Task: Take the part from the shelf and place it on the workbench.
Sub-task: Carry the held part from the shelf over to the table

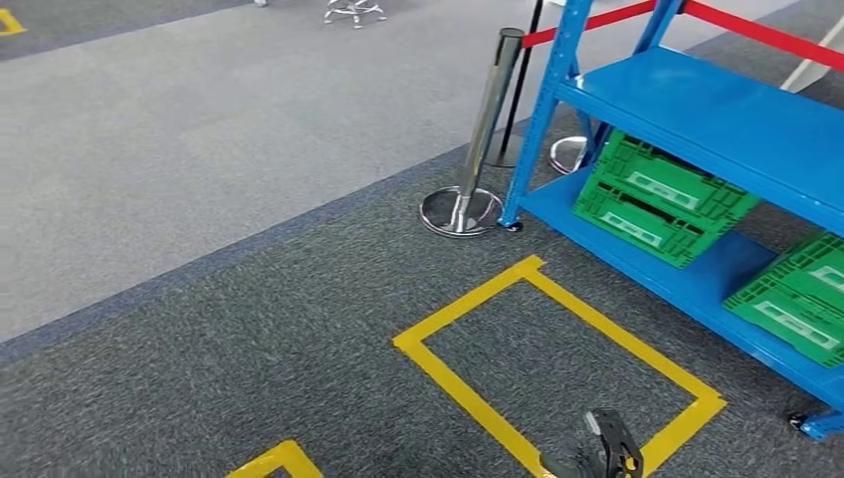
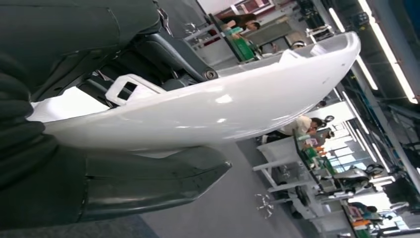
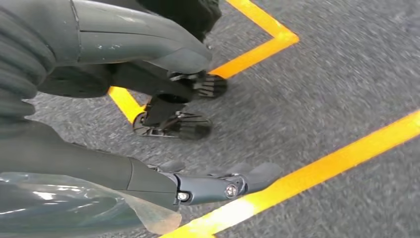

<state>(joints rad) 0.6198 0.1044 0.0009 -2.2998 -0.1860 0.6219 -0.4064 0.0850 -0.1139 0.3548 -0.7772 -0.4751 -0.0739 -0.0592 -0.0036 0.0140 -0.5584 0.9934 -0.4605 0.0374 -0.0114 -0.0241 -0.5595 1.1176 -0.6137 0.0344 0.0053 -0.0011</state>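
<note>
The left hand [image 2: 74,163] is gripping the long glossy white moulded plastic part [image 2: 213,106], already off the blue steel shelf [image 1: 717,119], while the right hand [image 3: 163,129] is hanging with fingers apart, holding nothing; placing on the workbench is still pending.

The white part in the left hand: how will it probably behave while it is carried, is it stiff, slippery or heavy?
The white part looks like a long, thin, curved shell, so it is probably light and fairly stiff. Its glossy surface shows bright reflections, so it may be slippery in the left hand. It reaches well past the hand, so it could tilt or swing.
</note>
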